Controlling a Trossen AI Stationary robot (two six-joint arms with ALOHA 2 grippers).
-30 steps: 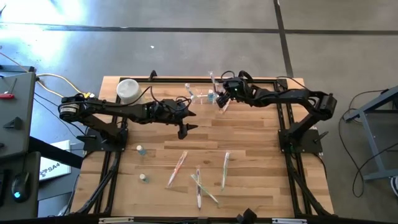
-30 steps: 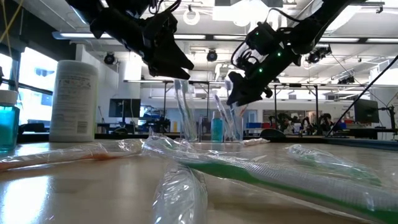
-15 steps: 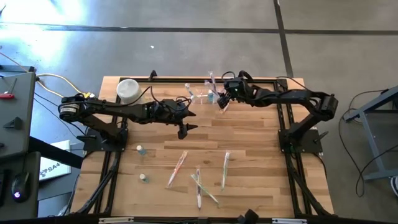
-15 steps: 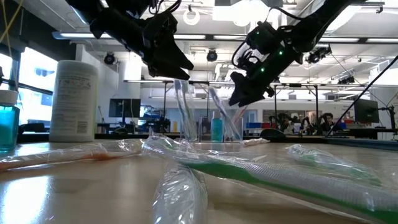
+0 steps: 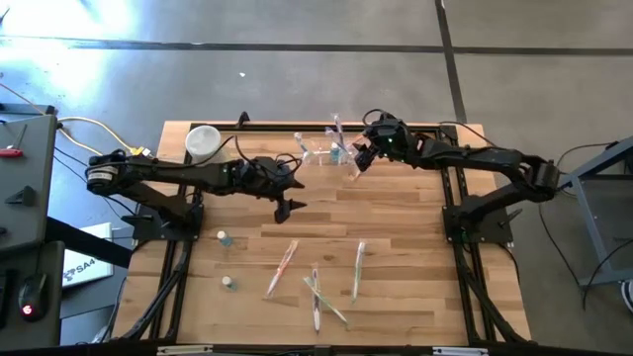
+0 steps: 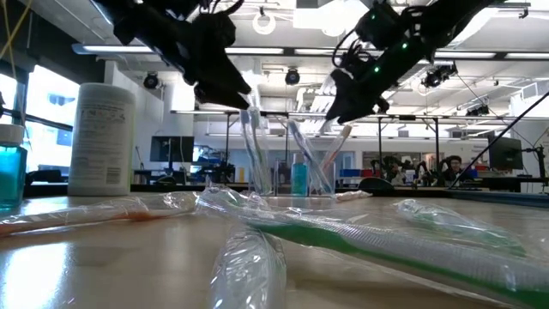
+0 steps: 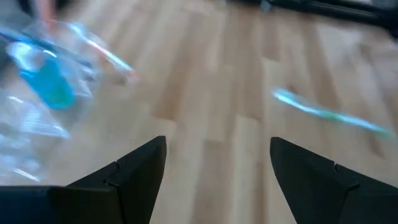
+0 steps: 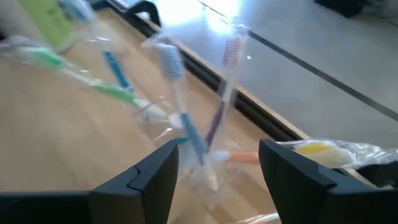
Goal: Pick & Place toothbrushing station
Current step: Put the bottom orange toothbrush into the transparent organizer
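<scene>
From above, the toothbrushing station [image 5: 324, 151] stood at the desk's [image 5: 415, 237] far edge, the right claw [image 5: 362, 158] just beside it and the left claw [image 5: 286, 208] nearer the middle. At desk level, both hung above it. Each wrist view showed wide, empty fingers. Judged: right claw backing away from the holder; next, draw it clear and send the left claw to a toothbrush on the table.

Two grippers [image 5: 284, 205]; one canister [image 5: 203, 143]

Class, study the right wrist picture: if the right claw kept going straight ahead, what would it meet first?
Most likely the small clear plastic toothbrush holder with its upright brushes, directly ahead of the open right claw; depth is uncertain.
</scene>
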